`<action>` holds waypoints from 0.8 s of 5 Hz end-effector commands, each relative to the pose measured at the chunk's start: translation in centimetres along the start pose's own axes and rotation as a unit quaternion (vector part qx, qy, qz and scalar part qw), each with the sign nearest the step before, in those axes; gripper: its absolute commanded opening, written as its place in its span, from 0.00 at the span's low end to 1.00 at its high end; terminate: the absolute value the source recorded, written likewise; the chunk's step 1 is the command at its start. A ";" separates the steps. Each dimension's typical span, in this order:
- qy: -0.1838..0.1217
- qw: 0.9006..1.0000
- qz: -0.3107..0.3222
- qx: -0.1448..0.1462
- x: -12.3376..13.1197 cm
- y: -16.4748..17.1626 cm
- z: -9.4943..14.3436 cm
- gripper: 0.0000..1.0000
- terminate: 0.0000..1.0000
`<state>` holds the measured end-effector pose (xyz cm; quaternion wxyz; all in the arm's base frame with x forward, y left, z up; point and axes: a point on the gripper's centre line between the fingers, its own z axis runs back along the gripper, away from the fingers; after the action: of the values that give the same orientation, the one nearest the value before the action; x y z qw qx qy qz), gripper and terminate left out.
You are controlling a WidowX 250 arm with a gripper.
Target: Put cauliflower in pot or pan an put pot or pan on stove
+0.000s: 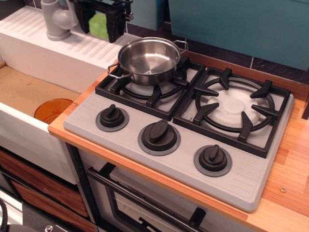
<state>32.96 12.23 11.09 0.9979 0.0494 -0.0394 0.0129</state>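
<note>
The shiny round stainless steel pan (147, 60) with two loop handles sits empty on the rear-left black burner grate of the grey toy stove (183, 145). Up and to the left of the pan, at the picture's top edge, the black gripper (100, 25) clamps the small light-green lumpy cauliflower (99, 25) between its fingers, above the white ridged drainboard (63, 53).

Glossy steel pan (147, 60), matt grey stove (193, 140), wooden counter (289, 179).
</note>
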 end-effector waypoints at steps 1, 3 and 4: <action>-0.042 0.999 0.017 0.007 2.6 -1.1 -0.3 0.00 0.00; -0.055 0.998 0.035 0.007 1.6 -3.4 -1.1 0.00 0.00; -0.064 0.997 0.034 0.005 1.0 -4.2 -1.5 0.00 0.00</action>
<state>33.43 8.09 7.06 0.9953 0.0472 -0.0730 0.0435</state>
